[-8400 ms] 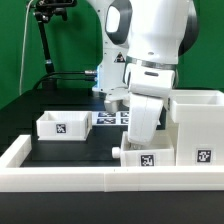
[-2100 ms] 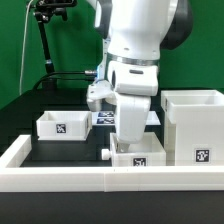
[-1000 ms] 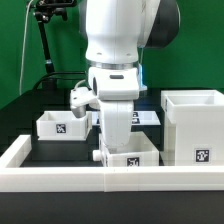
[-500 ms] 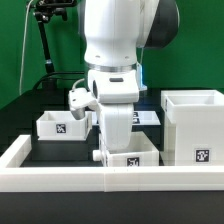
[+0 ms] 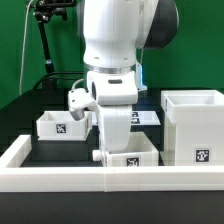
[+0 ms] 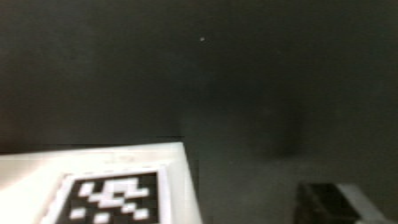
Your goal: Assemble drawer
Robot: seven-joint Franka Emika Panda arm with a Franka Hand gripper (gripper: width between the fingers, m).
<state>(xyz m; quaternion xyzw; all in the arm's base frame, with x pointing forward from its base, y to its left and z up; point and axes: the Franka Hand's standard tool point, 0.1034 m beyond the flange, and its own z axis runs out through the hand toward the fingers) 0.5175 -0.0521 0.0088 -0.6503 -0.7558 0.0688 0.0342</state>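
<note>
The tall white shell [image 5: 195, 128] stands at the exterior view's right, its tag facing front. One small tray [image 5: 65, 125] sits at the left. The second tray [image 5: 133, 157] rests against the front rim wall, directly under the arm. My gripper [image 5: 111, 150] reaches down at that tray's left side, its fingers mostly hidden by the hand. In the wrist view a tagged white face of the tray [image 6: 107, 190] fills one corner. One dark fingertip [image 6: 347, 203] shows far off to the side, apart from the white part. The other finger is out of view.
A long low white rim wall [image 5: 60, 172] runs along the front and up the left side. The marker board [image 5: 146, 118] lies behind the arm. A black camera stand [image 5: 45, 40] rises at the back left.
Since 8.4 s ago the arm and the front tray have shifted toward the exterior view's left along the rim wall. Over the last second the arm has moved only slightly.
</note>
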